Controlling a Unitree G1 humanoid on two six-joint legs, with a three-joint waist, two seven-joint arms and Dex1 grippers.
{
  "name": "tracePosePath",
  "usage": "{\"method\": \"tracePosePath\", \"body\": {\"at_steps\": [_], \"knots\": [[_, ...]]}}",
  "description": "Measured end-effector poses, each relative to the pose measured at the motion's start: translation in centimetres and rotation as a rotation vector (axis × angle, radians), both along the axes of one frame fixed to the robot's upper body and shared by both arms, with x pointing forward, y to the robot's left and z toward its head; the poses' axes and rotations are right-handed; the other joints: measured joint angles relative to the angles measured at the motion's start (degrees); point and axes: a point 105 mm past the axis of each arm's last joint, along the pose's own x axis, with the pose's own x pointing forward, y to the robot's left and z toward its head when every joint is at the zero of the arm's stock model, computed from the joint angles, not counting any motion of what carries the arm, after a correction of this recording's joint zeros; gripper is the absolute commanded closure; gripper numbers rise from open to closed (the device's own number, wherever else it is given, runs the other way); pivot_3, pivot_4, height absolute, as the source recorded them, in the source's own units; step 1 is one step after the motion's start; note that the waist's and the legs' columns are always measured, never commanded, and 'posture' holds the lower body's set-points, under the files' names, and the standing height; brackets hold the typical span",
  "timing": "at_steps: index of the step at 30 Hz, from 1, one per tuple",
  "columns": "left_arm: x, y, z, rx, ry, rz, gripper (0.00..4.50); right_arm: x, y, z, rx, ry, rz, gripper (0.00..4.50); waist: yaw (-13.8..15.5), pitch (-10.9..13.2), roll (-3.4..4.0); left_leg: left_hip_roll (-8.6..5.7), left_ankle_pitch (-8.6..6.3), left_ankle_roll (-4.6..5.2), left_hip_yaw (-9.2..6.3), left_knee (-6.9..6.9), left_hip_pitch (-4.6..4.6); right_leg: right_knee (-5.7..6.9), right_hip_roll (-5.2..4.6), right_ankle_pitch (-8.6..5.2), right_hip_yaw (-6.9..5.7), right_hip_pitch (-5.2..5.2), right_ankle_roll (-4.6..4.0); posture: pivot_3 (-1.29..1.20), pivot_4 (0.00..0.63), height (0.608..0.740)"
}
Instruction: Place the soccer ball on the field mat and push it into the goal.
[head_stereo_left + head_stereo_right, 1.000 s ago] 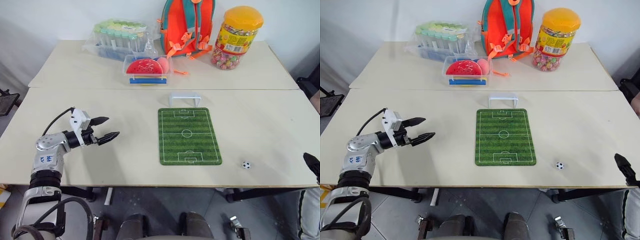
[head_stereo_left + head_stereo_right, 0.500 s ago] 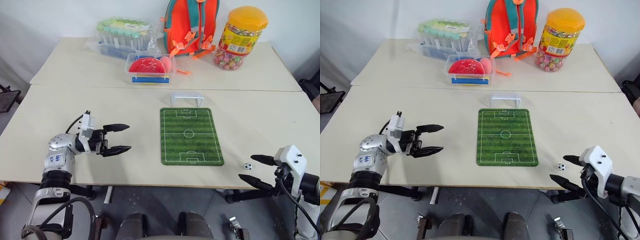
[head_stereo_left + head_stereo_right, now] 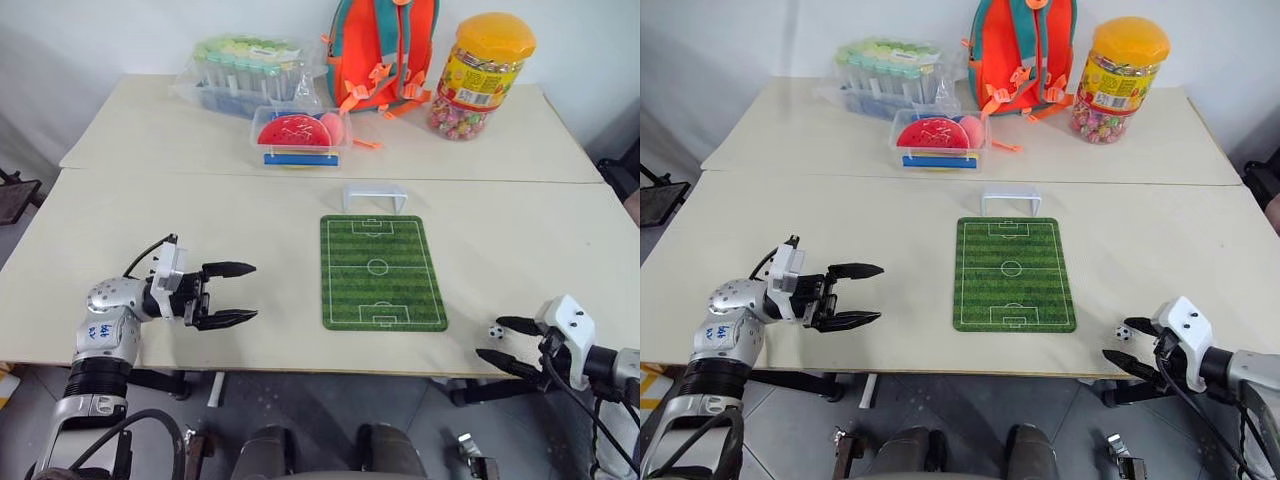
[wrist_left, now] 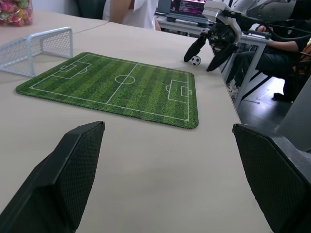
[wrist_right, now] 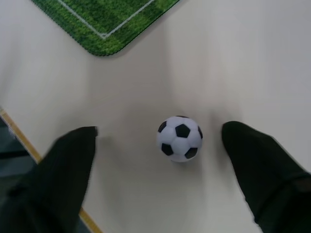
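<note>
The soccer ball [image 5: 179, 138] lies on the bench [image 3: 520, 240] near its front edge, off the field mat's [image 3: 382, 271] corner, between the spread, released right claw [image 3: 494, 340] fingers, ungrasped. Left claw [image 3: 240, 293] gapes, holding nothing.

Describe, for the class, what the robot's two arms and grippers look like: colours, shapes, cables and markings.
The left arm is silver-grey metal with rounded joints, blue handwritten marks on its casing and black ribbed segments lower down. A thin black cable loops over its white wrist block. The left gripper has two black tapered fingers with textured inner pads. The right gripper looks alike: black pointed fingers, a white block, black cable behind.
</note>
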Motion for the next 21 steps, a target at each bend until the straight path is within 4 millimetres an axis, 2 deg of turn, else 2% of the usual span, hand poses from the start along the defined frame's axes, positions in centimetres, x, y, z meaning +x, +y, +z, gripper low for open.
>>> {"method": "tracePosePath", "body": {"at_steps": [7, 10, 15, 16, 18, 21], "knots": [[0.0, -0.2, 0.0, -0.002, -0.011, -0.007, 0.0, 0.2, 0.1, 0.1, -0.011, -0.036, 0.007, 3.63, -0.03, 0.0, 0.0, 0.01, 0.0, 0.0, 0.0, 0.01, 0.0, 0.01, 0.0, 0.0, -0.01, 0.0, 0.0, 0.0, 0.15, 0.74], [0.0, -0.4, 0.0, -0.005, -0.025, -0.011, 0.0, 0.4, 1.2, 1.4, -0.017, -0.077, 0.038, 3.66, -0.05, 0.0, 0.01, 0.03, 0.0, 0.0, -0.02, 0.01, 0.0, 0.02, 0.01, 0.0, -0.01, -0.01, 0.0, 0.0, 0.15, 0.74], [0.1, -0.7, 0.1, -0.015, -0.05, -0.014, 0.0, 1.6, 3.8, 5.3, -0.025, -0.182, 0.121, 3.66, -0.09, 0.0, 0.01, 0.04, 0.0, 0.0, -0.04, 0.02, -0.01, 0.02, 0.01, 0.0, -0.02, -0.01, 0.0, 0.0, 0.15, 0.74], [0.1, -0.7, 0.0, -0.018, -0.052, -0.013, 0.0, 1.9, 4.7, 5.9, -0.022, -0.193, 0.147, 3.66, -0.15, 0.0, 0.01, 0.05, 0.0, -0.01, -0.04, 0.04, -0.01, 0.03, 0.01, 0.0, -0.02, -0.01, 0.0, 0.0, 0.15, 0.74], [0.2, -0.9, -0.2, -0.026, -0.064, -0.012, 0.0, 2.5, 7.5, 7.1, 0.003, -0.203, 0.244, 3.66, -0.26, 0.0, 0.01, 0.06, 0.0, -0.01, -0.06, 0.04, -0.02, 0.03, 0.01, 0.0, -0.03, -0.02, 0.0, 0.0, 0.15, 0.74], [0.2, -0.9, -0.3, -0.026, -0.093, -0.008, 0.0, 2.8, 11.0, 6.9, -0.012, -0.164, 0.387, 3.66, -0.21, 0.0, 0.01, 0.06, 0.0, -0.01, -0.14, 0.08, -0.15, 0.02, 0.0, 0.0, -0.11, -0.08, -0.01, 0.0, 0.15, 0.74]]}}
